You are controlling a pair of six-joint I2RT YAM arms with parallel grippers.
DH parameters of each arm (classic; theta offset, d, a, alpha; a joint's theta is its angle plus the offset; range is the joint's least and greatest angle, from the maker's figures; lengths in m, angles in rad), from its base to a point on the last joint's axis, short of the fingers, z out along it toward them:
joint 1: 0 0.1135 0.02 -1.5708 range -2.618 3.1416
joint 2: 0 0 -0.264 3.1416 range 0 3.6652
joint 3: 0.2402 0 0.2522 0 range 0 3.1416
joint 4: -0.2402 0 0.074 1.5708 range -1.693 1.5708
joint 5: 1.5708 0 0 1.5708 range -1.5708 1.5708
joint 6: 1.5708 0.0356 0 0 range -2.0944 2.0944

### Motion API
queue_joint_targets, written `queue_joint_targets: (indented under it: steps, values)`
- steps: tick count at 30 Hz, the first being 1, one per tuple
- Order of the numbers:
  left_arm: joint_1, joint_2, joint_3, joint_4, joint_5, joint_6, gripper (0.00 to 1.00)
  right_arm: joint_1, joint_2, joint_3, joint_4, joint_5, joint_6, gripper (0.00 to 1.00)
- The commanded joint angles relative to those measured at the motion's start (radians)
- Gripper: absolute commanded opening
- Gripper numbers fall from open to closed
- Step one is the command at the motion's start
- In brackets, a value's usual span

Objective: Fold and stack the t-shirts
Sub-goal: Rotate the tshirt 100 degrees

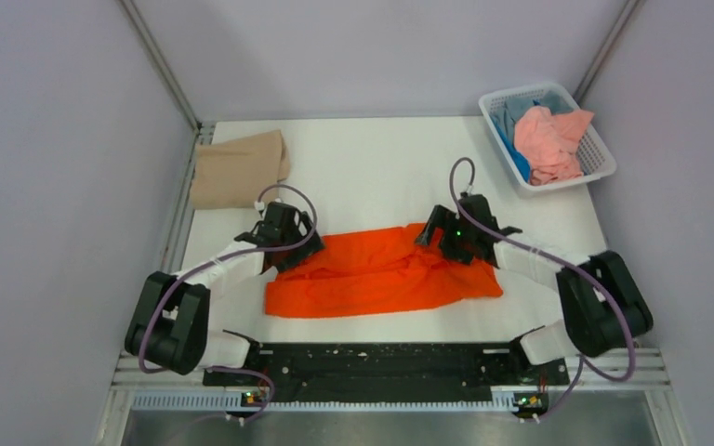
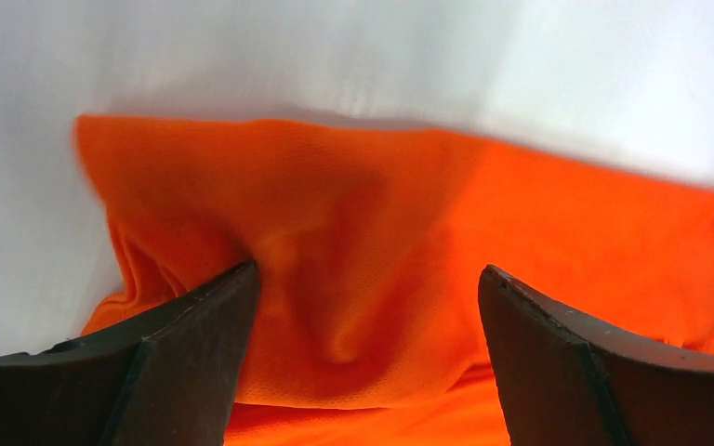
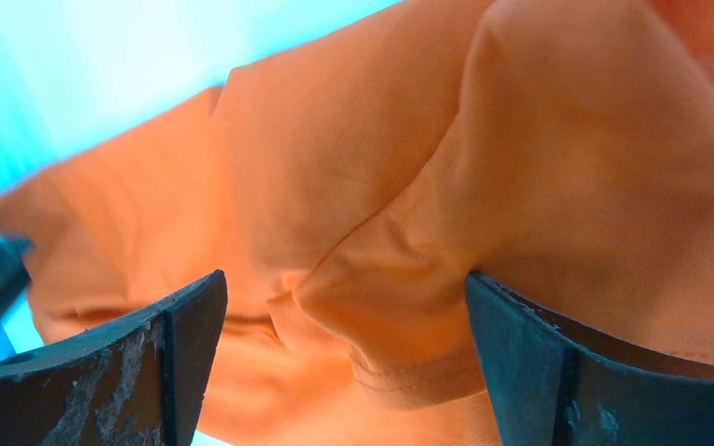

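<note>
A bright orange t-shirt (image 1: 381, 274) lies crumpled lengthwise on the white table (image 1: 381, 167) in front of the arms. My left gripper (image 1: 286, 253) is open over its left end. In the left wrist view the gripper (image 2: 369, 269) has its jaws wide apart with a fold of orange cloth (image 2: 335, 214) between them. My right gripper (image 1: 448, 243) is open over the shirt's right part. In the right wrist view the gripper (image 3: 344, 276) straddles a hemmed fold of the cloth (image 3: 409, 279). A tan-beige t-shirt (image 1: 237, 169) lies folded at the back left.
A white lattice basket (image 1: 567, 182) stands at the back right and holds a salmon-pink t-shirt (image 1: 550, 144) on top of a blue one (image 1: 521, 160). Grey walls close in the table on the left, right and back.
</note>
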Motion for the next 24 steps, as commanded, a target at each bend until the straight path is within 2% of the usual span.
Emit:
queue_joint_targets:
  steps: [1,4,6,10,13,18,21,24]
  values:
    - [-0.131,-0.005,-0.04,-0.147,0.024,-0.09,0.93,-0.051,0.27,0.204,0.01,-0.003,-0.059,0.98]
    - [-0.216,-0.047,-0.054,-0.151,0.034,-0.115,0.93,-0.051,0.505,0.51,-0.051,-0.184,-0.136,0.92]
    - [-0.25,-0.059,-0.089,-0.127,0.075,-0.15,0.93,-0.034,0.661,0.724,-0.139,-0.236,-0.176,0.88]
    - [-0.35,-0.051,-0.192,0.057,0.166,-0.211,0.94,-0.002,0.89,1.059,-0.257,-0.21,-0.258,0.88]
    - [-0.405,0.003,-0.189,0.155,0.197,-0.23,0.94,0.006,1.02,1.211,-0.272,-0.212,-0.282,0.88]
    - [-0.56,0.17,-0.014,0.168,0.175,-0.214,0.94,0.042,1.186,1.356,-0.246,-0.219,-0.28,0.88]
    - [-0.643,0.273,0.126,0.107,0.176,-0.172,0.92,0.057,1.257,1.488,-0.252,-0.219,-0.265,0.87]
    - [-0.705,0.305,0.237,0.002,0.128,-0.123,0.91,0.049,1.306,1.654,-0.307,-0.177,-0.27,0.88]
